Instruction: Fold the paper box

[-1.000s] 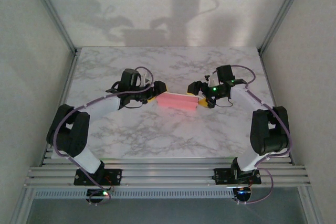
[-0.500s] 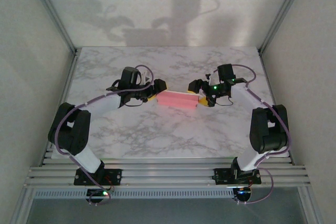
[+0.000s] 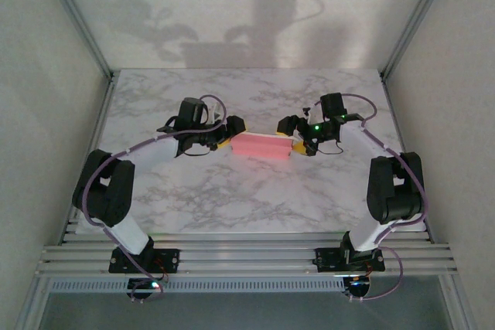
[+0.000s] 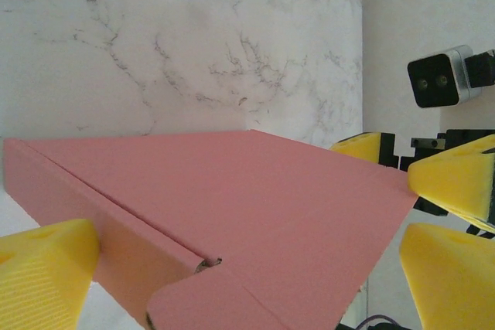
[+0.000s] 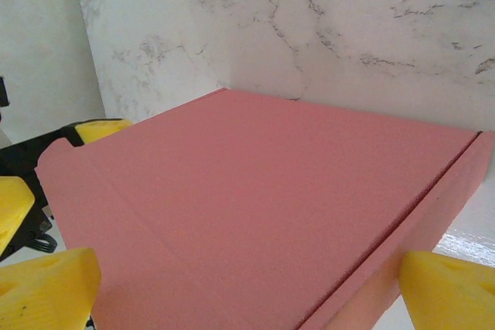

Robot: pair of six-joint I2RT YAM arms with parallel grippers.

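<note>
The paper box is sitting pink side out on the marble tabletop, roughly mid-table, with one claw at each end. From the top view it looks like it's standing upright on its long edge.

The left claw is spread wide around the box's left end. In its wrist view one yellow pad sits right against the box's long side wall, while the other pad has a sliver of daylight between it and the box corner – so open, not clamped. You can also see a crease line and a little rounded tab at that near end.

The right claw is spread about as wide as the box's right end. Both its pads are right up at the box's sides, but honestly I can't tell whether it's squeezing or just touching.
</note>
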